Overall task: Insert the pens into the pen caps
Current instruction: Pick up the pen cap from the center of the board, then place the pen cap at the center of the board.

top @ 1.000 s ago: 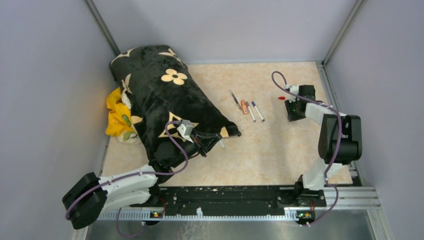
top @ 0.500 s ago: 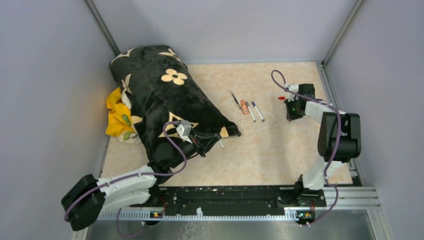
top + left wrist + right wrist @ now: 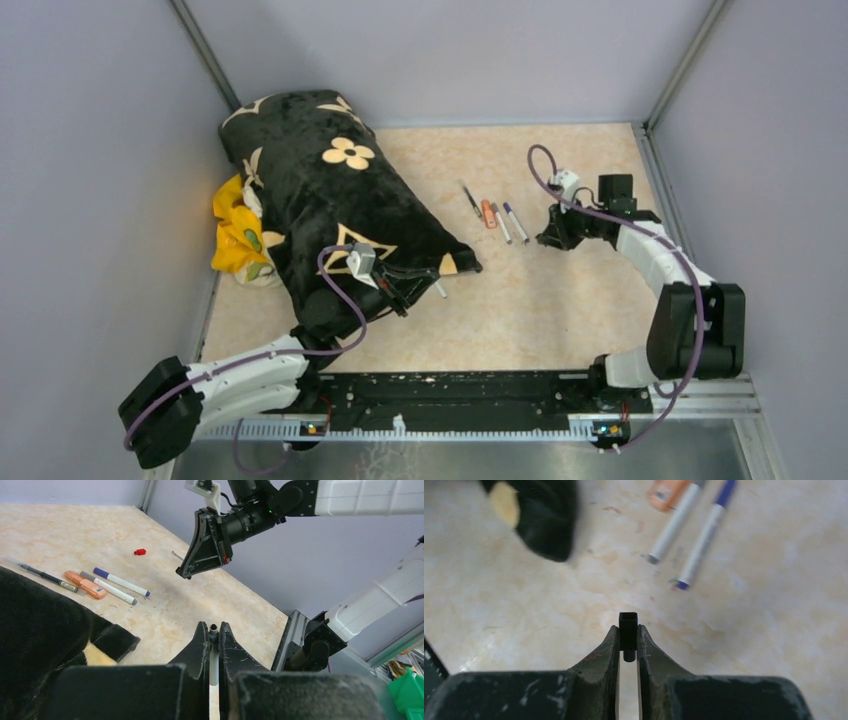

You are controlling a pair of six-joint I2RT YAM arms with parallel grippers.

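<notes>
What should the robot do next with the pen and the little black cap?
Probably bring the two grippers together. The right gripper pinches a black cap, the left gripper pinches a white pen with its end poking out, and there is a wide gap between them.

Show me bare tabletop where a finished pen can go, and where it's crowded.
Free: the table between the black blanket, the row of pens and the base rail; also the far strip behind the pens. Crowded: the left side, under the blanket, and between pens and right gripper.
</notes>
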